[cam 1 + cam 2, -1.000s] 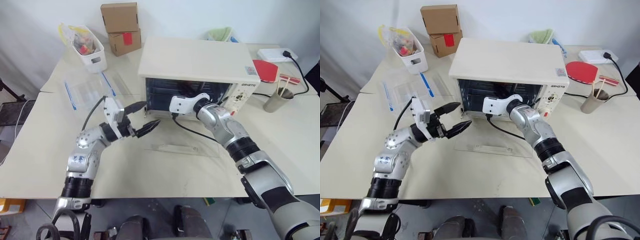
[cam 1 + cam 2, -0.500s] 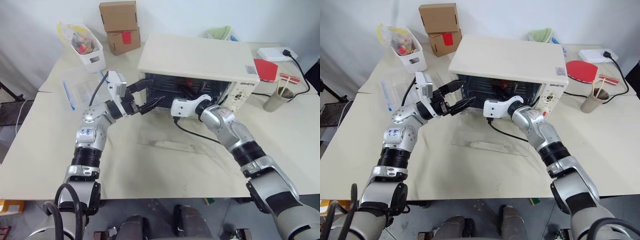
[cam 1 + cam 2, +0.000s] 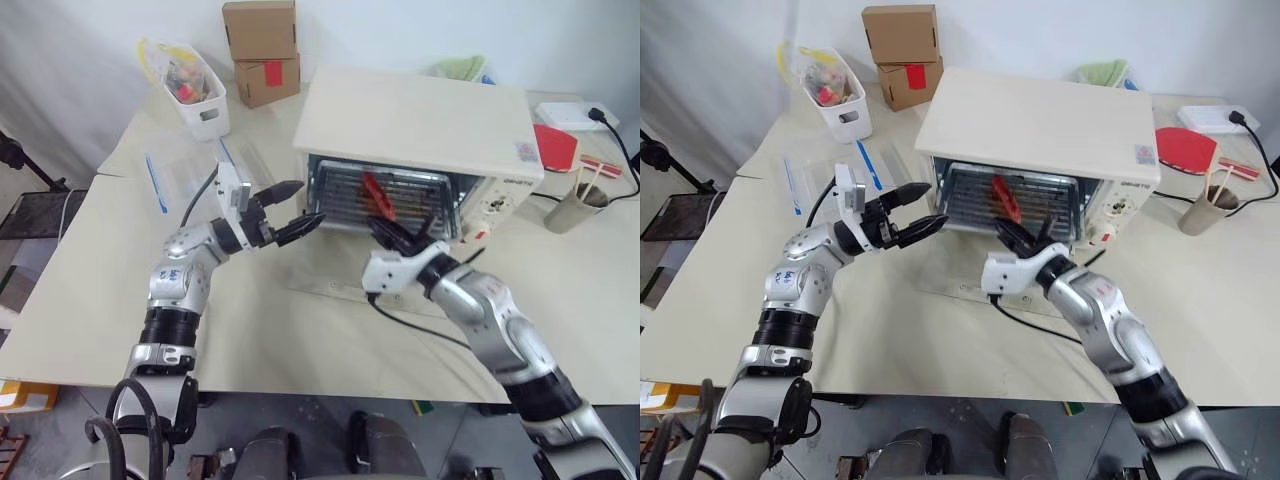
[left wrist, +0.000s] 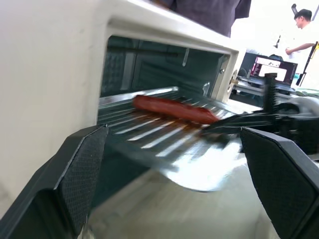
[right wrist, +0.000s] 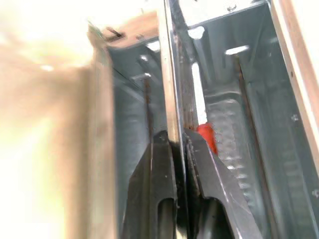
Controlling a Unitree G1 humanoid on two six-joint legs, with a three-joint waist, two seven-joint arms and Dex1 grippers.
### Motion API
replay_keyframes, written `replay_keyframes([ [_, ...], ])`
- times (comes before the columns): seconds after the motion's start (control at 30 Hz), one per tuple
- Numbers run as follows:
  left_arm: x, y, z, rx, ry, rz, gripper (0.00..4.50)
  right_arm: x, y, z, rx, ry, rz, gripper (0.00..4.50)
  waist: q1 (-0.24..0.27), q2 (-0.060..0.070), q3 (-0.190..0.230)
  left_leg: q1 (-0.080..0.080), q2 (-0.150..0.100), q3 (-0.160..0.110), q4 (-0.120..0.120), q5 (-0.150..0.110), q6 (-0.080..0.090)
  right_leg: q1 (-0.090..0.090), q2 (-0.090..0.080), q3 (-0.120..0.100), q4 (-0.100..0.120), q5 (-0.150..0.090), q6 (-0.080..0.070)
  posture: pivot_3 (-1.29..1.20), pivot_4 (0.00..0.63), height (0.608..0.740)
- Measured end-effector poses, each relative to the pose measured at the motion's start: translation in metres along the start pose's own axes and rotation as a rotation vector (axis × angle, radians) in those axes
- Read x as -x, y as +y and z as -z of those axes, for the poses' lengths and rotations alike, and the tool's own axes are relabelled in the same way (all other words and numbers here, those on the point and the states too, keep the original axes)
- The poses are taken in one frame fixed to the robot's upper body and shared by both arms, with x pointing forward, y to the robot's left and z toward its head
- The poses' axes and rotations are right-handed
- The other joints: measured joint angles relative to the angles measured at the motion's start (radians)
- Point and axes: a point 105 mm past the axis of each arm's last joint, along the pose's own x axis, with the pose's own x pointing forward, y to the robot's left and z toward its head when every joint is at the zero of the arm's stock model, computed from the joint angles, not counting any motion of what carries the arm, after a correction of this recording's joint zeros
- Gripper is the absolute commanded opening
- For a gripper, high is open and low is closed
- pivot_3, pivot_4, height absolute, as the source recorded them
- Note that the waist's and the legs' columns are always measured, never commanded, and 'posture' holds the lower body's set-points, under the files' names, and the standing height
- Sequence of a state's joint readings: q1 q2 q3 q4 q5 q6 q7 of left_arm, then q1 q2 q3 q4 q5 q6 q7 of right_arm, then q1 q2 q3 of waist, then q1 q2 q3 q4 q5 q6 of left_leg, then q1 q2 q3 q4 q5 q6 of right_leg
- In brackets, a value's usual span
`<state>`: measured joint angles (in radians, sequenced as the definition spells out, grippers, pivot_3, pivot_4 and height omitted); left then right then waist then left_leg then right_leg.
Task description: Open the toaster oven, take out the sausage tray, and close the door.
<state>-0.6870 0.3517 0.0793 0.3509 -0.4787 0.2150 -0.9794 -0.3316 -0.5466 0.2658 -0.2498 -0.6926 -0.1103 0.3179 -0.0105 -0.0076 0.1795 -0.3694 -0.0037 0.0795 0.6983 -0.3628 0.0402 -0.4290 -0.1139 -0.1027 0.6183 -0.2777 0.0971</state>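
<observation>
The cream-white toaster oven (image 3: 420, 130) sits toward twelve o'clock on the table, its clear glass door (image 3: 350, 285) folded flat toward six. The ribbed silvery sausage tray (image 4: 164, 134) juts partly out of the opening, one reddish-brown sausage (image 4: 174, 108) lying on it.

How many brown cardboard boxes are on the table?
2: one cardboard box stacked on the other, the lower box, at the table's far edge to the right of the white bin. Others may be hidden.

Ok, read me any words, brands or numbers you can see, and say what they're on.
Control panel of the toaster oven: brand word, too small to read.
Oven's top: sticker, too small to read.
On the cardboard box: red label, no text legible.
</observation>
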Motion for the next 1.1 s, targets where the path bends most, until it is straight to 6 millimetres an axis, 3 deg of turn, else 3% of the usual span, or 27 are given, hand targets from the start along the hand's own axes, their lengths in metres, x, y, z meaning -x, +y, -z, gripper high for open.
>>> replay_keyframes([
  [0.2,0.034,0.002,0.002,0.130,0.027,-0.092,4.50,0.021,0.012,-0.015,-0.013,-0.023,-0.046,0.00,0.005,0.000,0.000,0.000,0.000,0.000,0.002,0.000,0.000,0.001,0.000,0.000,-0.001,0.000,0.000,0.00,0.150,0.740],
  [0.4,0.052,-0.013,-0.006,0.340,0.045,-0.090,4.50,0.035,0.022,-0.022,-0.016,-0.040,-0.093,0.00,0.006,0.000,0.000,0.002,0.000,-0.001,0.002,0.001,-0.001,0.003,-0.002,0.002,0.000,0.000,0.000,0.00,0.150,0.740],
  [0.53,0.045,-0.038,-0.010,0.384,0.072,0.048,4.50,0.035,0.020,-0.020,0.012,-0.066,-0.121,0.00,0.000,0.000,0.000,0.002,0.000,-0.001,0.002,0.002,-0.002,0.003,-0.001,0.001,0.000,0.000,0.000,0.00,0.150,0.740],
  [0.6,0.049,-0.049,-0.013,0.393,0.121,0.125,4.50,0.031,0.013,-0.016,0.044,-0.084,-0.119,0.00,-0.009,0.001,0.001,0.002,0.000,-0.001,0.002,0.003,-0.003,0.003,-0.001,0.001,0.000,0.000,-0.001,0.00,0.150,0.740],
  [0.7,0.038,-0.061,-0.011,0.405,0.126,0.204,4.50,0.021,-0.002,-0.010,0.069,-0.096,-0.093,0.00,-0.012,0.001,0.001,0.003,0.000,-0.001,0.002,0.004,-0.003,0.004,-0.001,0.002,0.001,-0.001,-0.001,0.00,0.150,0.740],
  [1.1,0.005,-0.029,-0.016,0.267,-0.025,0.113,4.50,0.015,-0.004,0.003,0.071,-0.078,-0.097,0.00,0.003,0.001,0.001,0.000,-0.001,-0.003,0.001,0.004,-0.003,0.002,0.000,-0.001,0.001,-0.001,-0.002,0.00,0.150,0.740],
])
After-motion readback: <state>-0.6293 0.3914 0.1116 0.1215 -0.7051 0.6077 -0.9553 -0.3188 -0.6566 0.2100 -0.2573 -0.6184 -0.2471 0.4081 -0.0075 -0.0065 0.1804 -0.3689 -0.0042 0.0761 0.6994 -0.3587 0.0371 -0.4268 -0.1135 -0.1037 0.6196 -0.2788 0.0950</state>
